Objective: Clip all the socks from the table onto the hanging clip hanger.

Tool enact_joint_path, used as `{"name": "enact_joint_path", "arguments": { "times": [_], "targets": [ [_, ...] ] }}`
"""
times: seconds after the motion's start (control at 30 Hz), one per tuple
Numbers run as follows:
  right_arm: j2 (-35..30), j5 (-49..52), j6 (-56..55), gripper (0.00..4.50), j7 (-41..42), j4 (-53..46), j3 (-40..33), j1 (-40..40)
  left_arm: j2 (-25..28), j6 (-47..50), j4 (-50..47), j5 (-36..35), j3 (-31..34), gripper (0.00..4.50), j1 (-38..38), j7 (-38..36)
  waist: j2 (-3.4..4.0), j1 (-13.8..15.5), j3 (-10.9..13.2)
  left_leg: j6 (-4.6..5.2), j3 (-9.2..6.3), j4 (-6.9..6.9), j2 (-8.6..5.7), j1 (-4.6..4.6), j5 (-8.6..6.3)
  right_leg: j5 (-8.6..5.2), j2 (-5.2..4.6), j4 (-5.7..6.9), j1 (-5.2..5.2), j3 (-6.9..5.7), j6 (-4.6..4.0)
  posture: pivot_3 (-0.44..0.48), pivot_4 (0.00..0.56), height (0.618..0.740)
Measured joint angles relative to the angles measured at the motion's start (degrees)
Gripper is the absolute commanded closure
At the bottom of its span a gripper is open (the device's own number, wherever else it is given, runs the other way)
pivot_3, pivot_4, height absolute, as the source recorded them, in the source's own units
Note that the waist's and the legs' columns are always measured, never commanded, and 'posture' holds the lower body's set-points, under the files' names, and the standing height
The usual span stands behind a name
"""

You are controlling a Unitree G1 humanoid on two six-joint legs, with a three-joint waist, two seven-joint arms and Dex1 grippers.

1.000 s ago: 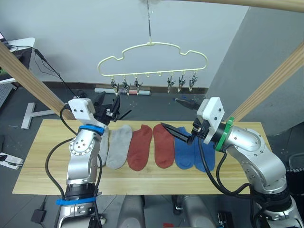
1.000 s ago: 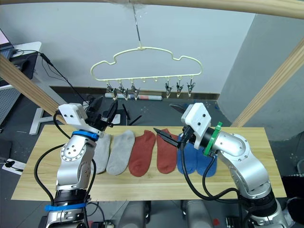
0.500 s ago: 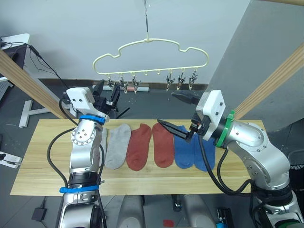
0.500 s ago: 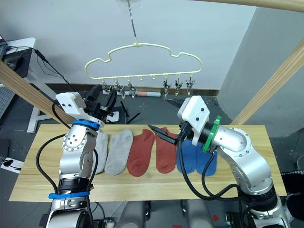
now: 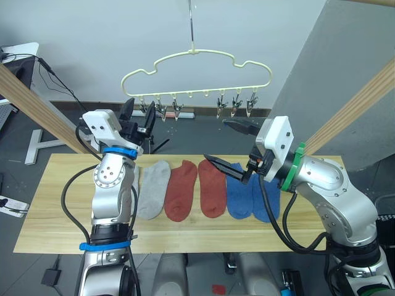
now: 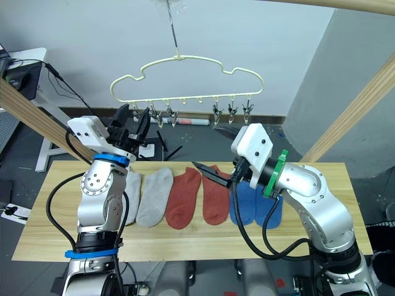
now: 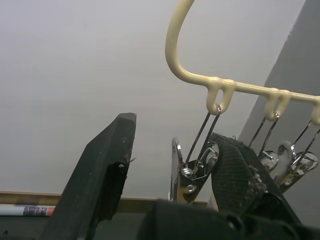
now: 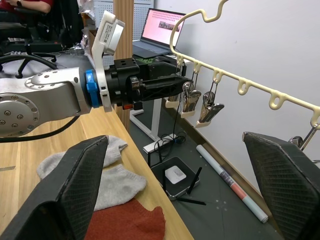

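Note:
Six socks lie side by side on the table [image 5: 55,203]: two grey [image 5: 152,188], two rust red [image 5: 181,191] and two blue [image 5: 237,192]; my left arm partly covers the leftmost grey one. Above the table's far edge hangs the cream clip hanger [image 5: 192,50], its metal clips bare. My left gripper [image 5: 139,113] is raised to the hanger's left end and is open, with the leftmost clip [image 7: 192,172] between its fingers, close to one finger [image 7: 235,170]. My right gripper [image 5: 216,140] is wide open and empty, in the air above the red and blue socks.
Slanted wooden frame poles stand at the left [image 5: 37,105] and right [image 5: 358,105] of the table. Behind the table, on the floor, lie a small dark box [image 8: 176,176] and a white tube [image 8: 235,185]. A laptop [image 8: 160,30] sits on a desk beyond.
My left gripper has risen a little toward the hanger's leftmost clip. The right arm has hardly moved. The camera shifted after the earliest frame.

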Motion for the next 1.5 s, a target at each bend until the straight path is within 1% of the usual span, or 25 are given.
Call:
{"name": "enact_joint_path", "arguments": {
  "times": [0.3,0.4,0.47,0.5,0.53,0.6,0.63,0.87,0.93,1.1,1.17,1.33,1.5],
  "targets": [
    [-0.22,1.0,0.0,0.0,-0.23,0.0,0.0,-0.01,-0.21,1.08,-0.04,0.14,-1.14,1.83,-0.05,0.18,-0.01,-0.01,0.01,0.0,0.01,0.0,-0.01,-0.04,0.0,-0.01,0.0,-0.01,-0.04,0.0,0.01,-0.041,0.365,0.701],
    [-0.23,1.02,0.0,0.0,-0.27,0.0,0.0,-0.04,-0.21,1.18,-0.04,0.15,-1.16,2.35,-0.21,0.19,0.0,-0.02,0.02,0.0,0.0,-0.01,0.0,-0.04,0.0,-0.01,0.0,-0.01,-0.05,-0.01,0.02,-0.042,0.365,0.701],
    [-0.24,1.04,0.01,0.0,-0.28,0.0,0.0,-0.12,-0.21,1.18,-0.04,0.21,-1.18,2.9,-0.47,0.21,-0.01,-0.02,0.02,0.0,0.01,-0.01,-0.01,-0.05,0.0,-0.01,0.0,-0.01,-0.05,0.0,0.02,-0.043,0.365,0.701],
    [-0.24,1.04,0.02,0.0,-0.29,0.0,0.0,-0.15,-0.21,1.18,-0.04,0.27,-1.19,3.27,-0.63,0.24,-0.01,-0.02,0.02,0.0,0.01,-0.01,-0.01,-0.05,0.0,-0.01,0.0,-0.02,-0.05,0.0,0.02,-0.043,0.365,0.701],
    [-0.24,1.05,0.04,0.0,-0.29,0.0,0.0,-0.17,-0.2,1.18,-0.04,0.36,-1.19,3.55,-0.72,0.29,-0.01,-0.02,0.02,0.0,0.01,-0.01,-0.01,-0.05,0.0,-0.01,0.0,-0.02,-0.05,0.01,0.02,-0.043,0.365,0.701],
    [-0.24,1.05,0.07,0.0,-0.32,0.0,0.0,-0.18,-0.2,1.17,-0.04,0.51,-1.19,4.04,-0.78,0.43,-0.01,-0.03,0.02,0.0,0.01,-0.01,-0.01,-0.05,0.0,-0.02,0.0,-0.02,-0.05,0.01,0.03,-0.044,0.366,0.701],
    [-0.24,1.05,0.08,0.0,-0.34,0.0,0.0,-0.19,-0.2,1.17,-0.04,0.53,-1.18,4.21,-0.79,0.56,0.0,-0.03,0.03,0.0,0.01,-0.01,-0.01,-0.06,0.0,-0.02,0.0,-0.02,-0.05,0.0,0.03,-0.044,0.366,0.701],
    [-0.59,0.99,0.39,0.0,-0.57,-0.04,0.0,-0.09,-0.13,1.19,-0.14,0.45,-1.17,4.23,-0.78,0.96,0.0,-0.03,0.04,0.0,0.01,-0.02,-0.01,-0.05,0.0,-0.02,-0.01,-0.02,-0.06,0.0,0.04,-0.041,0.369,0.701],
    [-1.02,0.22,1.0,0.0,-1.94,-0.36,-0.01,1.18,-0.04,1.33,-0.38,0.36,-1.18,4.23,-0.71,0.59,0.0,-0.01,0.05,0.0,0.0,-0.03,0.0,-0.07,0.0,-0.02,-0.01,-0.03,-0.06,0.0,0.04,-0.039,0.368,0.701],
    [0.47,-7.9,2.79,0.0,-12.9,2.43,-0.5,14.84,1.42,2.26,-1.99,0.35,-1.26,4.23,0.13,-0.97,-0.02,0.19,0.09,-0.21,0.14,-0.09,-0.04,-0.14,0.09,-0.09,-0.25,-0.04,-0.14,0.02,0.14,-0.034,0.375,0.701],
    [3.63,-11.55,2.17,0.0,-18.35,4.69,-1.73,20.49,1.6,2.74,-2.22,0.3,-1.5,4.23,0.28,-1.46,-0.02,0.17,0.09,-0.26,0.18,-0.08,-0.05,-0.15,0.1,-0.11,-0.34,-0.04,-0.15,0.03,0.19,-0.031,0.381,0.701],
    [7.95,-16.6,-4.69,0.0,-24.76,10.92,-3.66,26.33,1.66,3.96,-2.57,0.02,-2.05,4.23,0.35,-2.46,0.04,-0.05,0.39,-0.28,0.21,-0.07,-0.05,-0.12,0.12,-0.12,-0.26,-0.02,-0.19,0.04,0.2,-0.032,0.386,0.701],
    [9.87,-18.89,-9.77,0.0,-27.22,21.08,-6.45,26.09,2.47,5.16,-3.71,-0.54,-2.02,4.23,0.35,-2.88,0.07,-0.17,0.86,-0.18,0.22,-0.07,-0.04,-0.13,0.07,-0.11,-0.1,0.01,-0.22,0.08,0.2,-0.035,0.391,0.701]
  ]
}}
